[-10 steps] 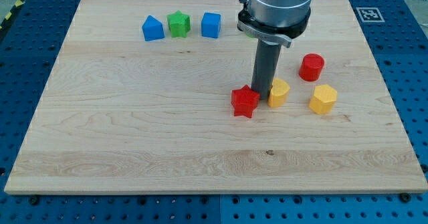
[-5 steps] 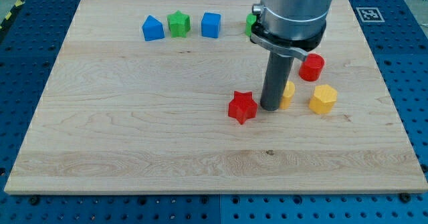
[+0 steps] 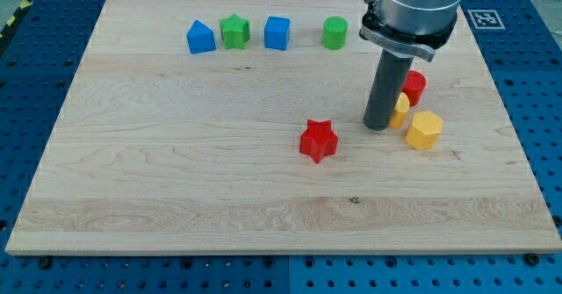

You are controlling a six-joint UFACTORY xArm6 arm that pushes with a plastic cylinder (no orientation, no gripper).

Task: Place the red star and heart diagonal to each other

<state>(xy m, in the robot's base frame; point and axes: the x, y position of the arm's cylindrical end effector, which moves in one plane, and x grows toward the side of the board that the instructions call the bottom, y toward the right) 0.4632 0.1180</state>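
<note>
The red star (image 3: 318, 140) lies near the board's middle, to the right of centre. My tip (image 3: 379, 127) rests on the board to the right of the star, with a clear gap between them. The rod covers most of a small yellow block (image 3: 401, 110), probably the heart; only its right part shows, just right of my tip. That yellow block sits against or very close to the red cylinder (image 3: 414, 85) up and to its right; I cannot tell whether they touch.
A yellow hexagon (image 3: 424, 130) lies right of my tip. Along the view's top stand a blue block (image 3: 200, 38), a green star (image 3: 234, 31), a blue cube (image 3: 277, 32) and a green cylinder (image 3: 335, 32). The wooden board (image 3: 176, 180) ends in blue pegboard.
My tip moved right, away from the red star. The star shifted slightly left and down early on. The small yellow block moved right and up toward the red cylinder. The green cylinder came into sight.
</note>
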